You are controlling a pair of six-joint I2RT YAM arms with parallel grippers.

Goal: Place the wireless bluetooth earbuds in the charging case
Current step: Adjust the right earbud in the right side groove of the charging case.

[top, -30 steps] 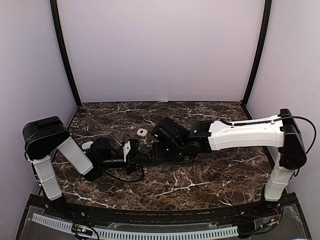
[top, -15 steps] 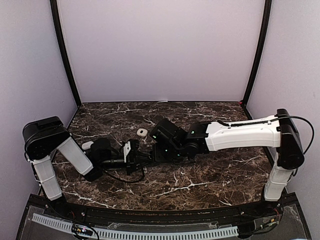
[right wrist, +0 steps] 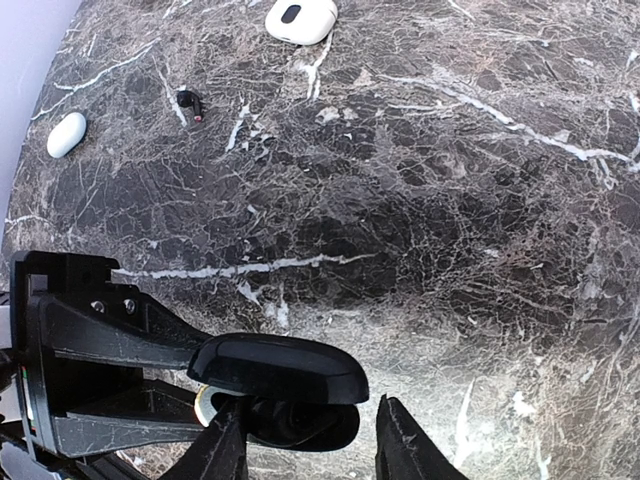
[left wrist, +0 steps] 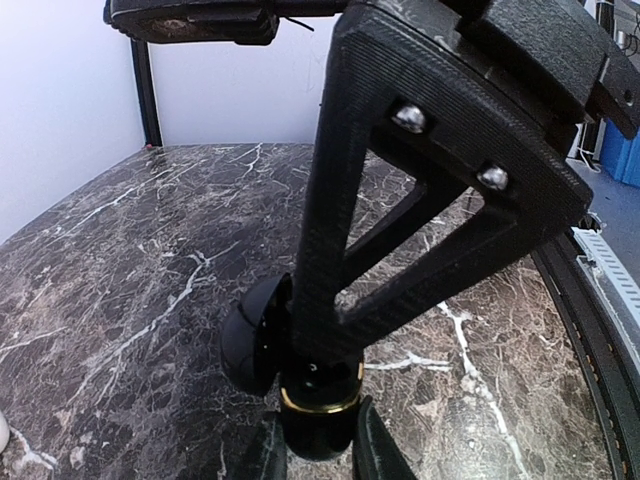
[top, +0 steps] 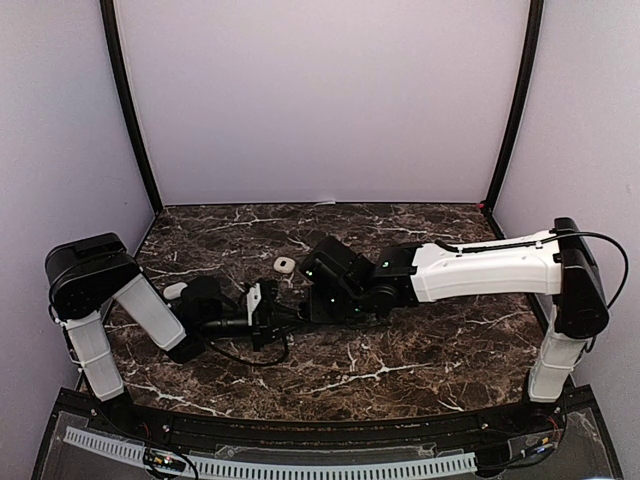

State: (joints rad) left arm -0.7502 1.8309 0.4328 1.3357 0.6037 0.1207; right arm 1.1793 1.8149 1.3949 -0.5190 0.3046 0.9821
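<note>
Left gripper (left wrist: 318, 452) is clamped on the black charging case (right wrist: 280, 370), lid open, held low over the marble table (right wrist: 470, 220) about mid-table, left of centre. Right gripper (right wrist: 310, 445) has fingers apart, one on each side of the case body; can't tell if they touch it. White case-like thing lies on the table farther back, apart from the case. Second white thing (right wrist: 67, 134) lies near the left edge. Small black bit with red tip (right wrist: 190, 100) lies between those two.
</note>
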